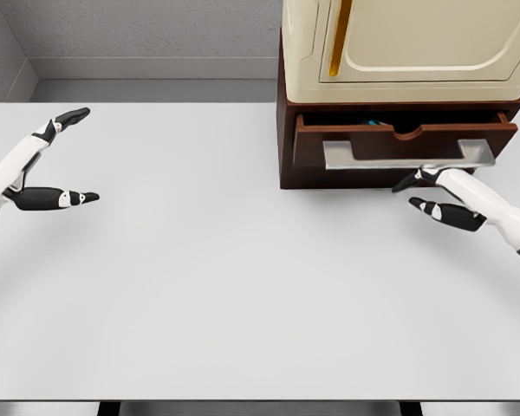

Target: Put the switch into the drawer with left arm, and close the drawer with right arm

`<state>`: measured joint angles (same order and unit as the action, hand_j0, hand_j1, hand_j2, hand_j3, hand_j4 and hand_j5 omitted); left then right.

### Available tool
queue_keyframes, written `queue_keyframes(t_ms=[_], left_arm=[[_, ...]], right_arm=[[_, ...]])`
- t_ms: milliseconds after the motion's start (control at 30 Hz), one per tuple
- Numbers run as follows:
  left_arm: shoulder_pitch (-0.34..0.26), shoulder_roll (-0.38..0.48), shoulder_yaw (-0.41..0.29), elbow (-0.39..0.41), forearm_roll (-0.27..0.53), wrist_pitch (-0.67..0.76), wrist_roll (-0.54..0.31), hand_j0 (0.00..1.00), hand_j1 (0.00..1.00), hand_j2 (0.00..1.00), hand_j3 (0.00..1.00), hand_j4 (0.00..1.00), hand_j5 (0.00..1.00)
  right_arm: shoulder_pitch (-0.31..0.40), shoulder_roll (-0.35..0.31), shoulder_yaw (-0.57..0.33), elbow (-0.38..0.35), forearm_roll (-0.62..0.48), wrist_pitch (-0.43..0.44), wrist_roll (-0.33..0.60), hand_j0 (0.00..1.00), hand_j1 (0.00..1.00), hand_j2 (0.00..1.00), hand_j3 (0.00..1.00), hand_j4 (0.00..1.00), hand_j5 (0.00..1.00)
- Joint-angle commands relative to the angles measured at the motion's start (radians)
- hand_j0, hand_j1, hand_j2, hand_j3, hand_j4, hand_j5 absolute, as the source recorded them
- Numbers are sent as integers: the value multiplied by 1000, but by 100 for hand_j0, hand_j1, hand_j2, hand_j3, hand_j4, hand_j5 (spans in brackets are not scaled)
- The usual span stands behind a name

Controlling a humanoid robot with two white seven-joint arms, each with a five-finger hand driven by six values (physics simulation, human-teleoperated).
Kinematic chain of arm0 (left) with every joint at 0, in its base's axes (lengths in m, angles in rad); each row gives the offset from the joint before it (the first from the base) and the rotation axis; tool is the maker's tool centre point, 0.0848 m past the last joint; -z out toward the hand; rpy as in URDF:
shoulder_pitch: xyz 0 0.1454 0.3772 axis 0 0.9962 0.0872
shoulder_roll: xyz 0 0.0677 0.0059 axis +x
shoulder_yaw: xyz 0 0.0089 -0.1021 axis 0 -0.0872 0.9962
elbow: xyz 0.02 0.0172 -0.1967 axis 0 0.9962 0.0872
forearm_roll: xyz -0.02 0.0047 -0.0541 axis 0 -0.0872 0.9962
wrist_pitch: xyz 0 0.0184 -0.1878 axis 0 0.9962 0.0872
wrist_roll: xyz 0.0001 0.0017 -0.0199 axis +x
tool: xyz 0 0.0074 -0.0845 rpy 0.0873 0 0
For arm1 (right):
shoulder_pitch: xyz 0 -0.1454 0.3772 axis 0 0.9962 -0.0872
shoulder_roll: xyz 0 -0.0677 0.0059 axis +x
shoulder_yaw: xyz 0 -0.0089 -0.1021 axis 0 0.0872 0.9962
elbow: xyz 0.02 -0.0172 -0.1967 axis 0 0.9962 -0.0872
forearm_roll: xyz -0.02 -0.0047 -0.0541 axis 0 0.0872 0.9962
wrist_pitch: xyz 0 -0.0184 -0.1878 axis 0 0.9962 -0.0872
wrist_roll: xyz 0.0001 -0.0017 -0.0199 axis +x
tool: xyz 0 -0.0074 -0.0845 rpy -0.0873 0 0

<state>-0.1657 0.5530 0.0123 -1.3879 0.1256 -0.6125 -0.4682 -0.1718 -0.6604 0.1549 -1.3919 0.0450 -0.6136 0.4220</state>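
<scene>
In the head view, we are looking down on a plain white table (199, 286) with a dark brown cabinet (286, 130) standing at its far right, a cream-coloured appliance (416, 43) sitting on top of it. The drawer (312, 139) is standing partly open, its silver handle (407, 154) facing us, and inside it we are glimpsing a small bit of teal (377, 123) near the back edge; we are judging this to be the switch, though too little of it is showing to be sure. Our left hand (48, 165) is hovering over the far left of the table, well apart from the cabinet, its fingers (74, 114) spread wide and holding nothing. Our right hand (442, 195) is hanging just in front of the drawer, below the right part of the handle, with its fingers (412, 180) relaxed and parted, gripping nothing; we cannot tell whether the fingertips are touching the drawer front. Nothing else is lying on the table, so we are judging the first half of the task, placing the switch, to be done. What we are facing now is the closing: the right hand needs to press against the drawer front or handle and push it flush into the cabinet.
</scene>
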Motion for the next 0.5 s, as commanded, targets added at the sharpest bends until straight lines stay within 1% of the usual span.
queue_keyframes(t_ms=[0,200,300,367,467], left_arm=[[0,1,0,0,8,2,0,100,100,100,100,100,100],[-2,2,1,3,8,2,0,100,100,100,100,100,100],[-2,2,3,3,8,2,0,100,100,100,100,100,100],[-2,2,3,3,8,2,0,100,100,100,100,100,100],[-2,2,3,3,8,2,0,100,100,100,100,100,100]], right_arm=[[0,7,18,30,-22,3,0,55,55,55,55,55,55],[-57,25,54,83,-22,3,0,55,55,55,55,55,55],[-72,27,61,96,-17,3,0,55,55,55,55,55,55],[-92,28,63,108,4,3,-2,55,55,55,55,55,55],[-101,41,64,119,7,3,-2,55,55,55,55,55,55]])
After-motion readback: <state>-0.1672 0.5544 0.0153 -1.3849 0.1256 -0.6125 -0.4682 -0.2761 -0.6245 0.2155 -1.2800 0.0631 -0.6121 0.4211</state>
